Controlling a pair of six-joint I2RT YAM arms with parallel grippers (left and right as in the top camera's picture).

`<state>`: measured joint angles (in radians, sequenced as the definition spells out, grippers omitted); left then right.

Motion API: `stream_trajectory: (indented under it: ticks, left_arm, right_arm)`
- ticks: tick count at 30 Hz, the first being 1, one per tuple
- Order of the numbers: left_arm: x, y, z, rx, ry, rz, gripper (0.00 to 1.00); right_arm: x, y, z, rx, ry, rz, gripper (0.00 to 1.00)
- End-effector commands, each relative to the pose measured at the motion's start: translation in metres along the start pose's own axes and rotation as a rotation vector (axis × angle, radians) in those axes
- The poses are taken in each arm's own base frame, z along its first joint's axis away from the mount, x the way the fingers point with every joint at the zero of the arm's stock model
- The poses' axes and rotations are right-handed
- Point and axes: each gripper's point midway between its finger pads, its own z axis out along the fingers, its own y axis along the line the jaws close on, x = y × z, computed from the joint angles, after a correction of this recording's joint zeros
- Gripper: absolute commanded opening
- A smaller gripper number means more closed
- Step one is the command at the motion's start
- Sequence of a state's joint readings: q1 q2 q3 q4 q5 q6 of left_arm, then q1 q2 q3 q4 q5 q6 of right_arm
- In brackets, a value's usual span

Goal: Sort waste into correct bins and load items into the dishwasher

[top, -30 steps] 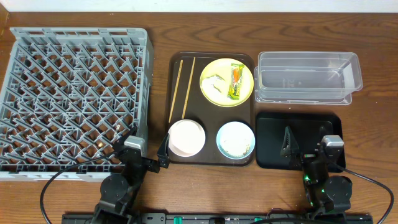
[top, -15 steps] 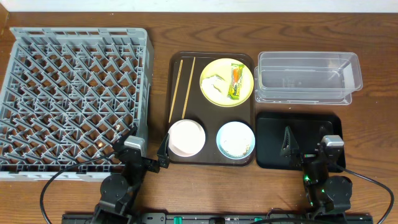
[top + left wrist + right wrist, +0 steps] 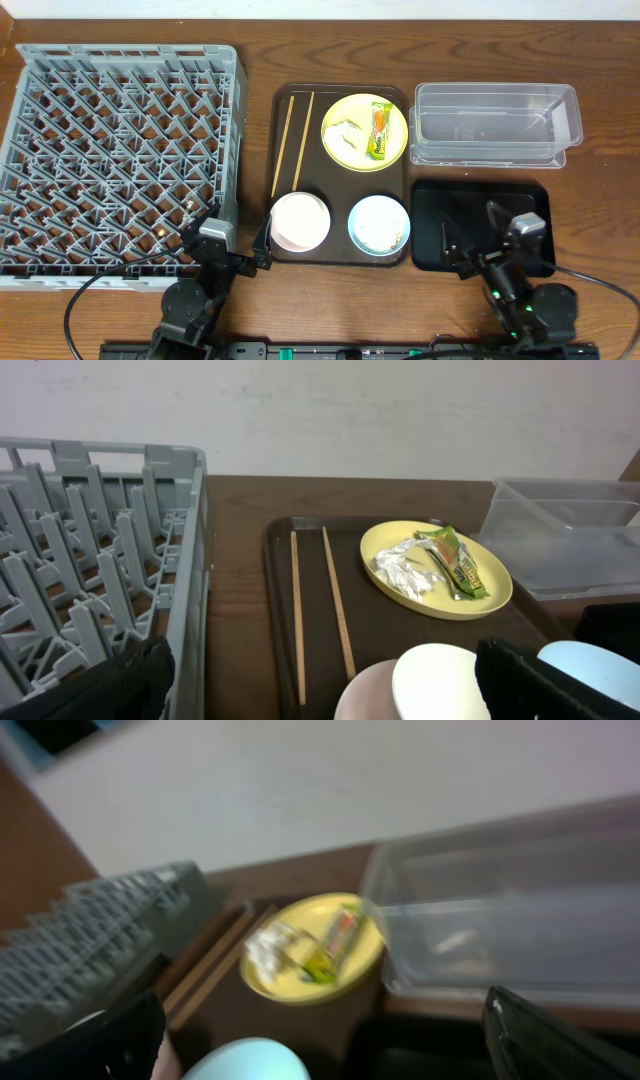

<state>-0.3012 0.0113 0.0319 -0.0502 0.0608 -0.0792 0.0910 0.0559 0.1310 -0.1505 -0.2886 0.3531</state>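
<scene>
Snack wrapper [image 3: 378, 132], orange and green, lies flat on the yellow plate [image 3: 350, 156], ahead and left of the right claw [image 3: 472, 238]. Its long axis runs away from the claw, orange end farthest. The right claw and the left claw [image 3: 228, 243] are both spread, holding nothing.

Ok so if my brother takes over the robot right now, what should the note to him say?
Left gripper: open, empty, low beside the grey plastic dish rack.
Right gripper: open, empty, over the shallow black tray.
On the dark brown serving tray: thin wooden chopsticks, white bowl, light-blue bowl, and round yellow plate carrying the crumpled silvery foil and orange-and-green snack wrapper.
Rack and clear plastic tub hold nothing.
Done: nothing. Left: bin the waste, rack the dishes and chopsticks.
</scene>
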Motion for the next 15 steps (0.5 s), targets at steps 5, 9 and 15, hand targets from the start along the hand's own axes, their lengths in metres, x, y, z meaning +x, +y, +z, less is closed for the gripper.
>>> stream_trajectory:
  ticks: [5,9,15]
  left_arm:
    - [0.015,0.003,0.002,-0.008,0.036,-0.009,0.96]
    - [0.015,0.003,0.002,-0.008,0.036,-0.009,0.96]
    - [0.015,0.003,0.002,-0.008,0.036,-0.009,0.96]
  right_arm:
    - [-0.075,0.038,-0.005,-0.01,0.135,-0.021,0.99]
    - [-0.082,0.041,0.012,0.04,0.398,0.036,0.99]
    - [-0.095,0.042,0.05,0.068,0.693,0.071,0.99]
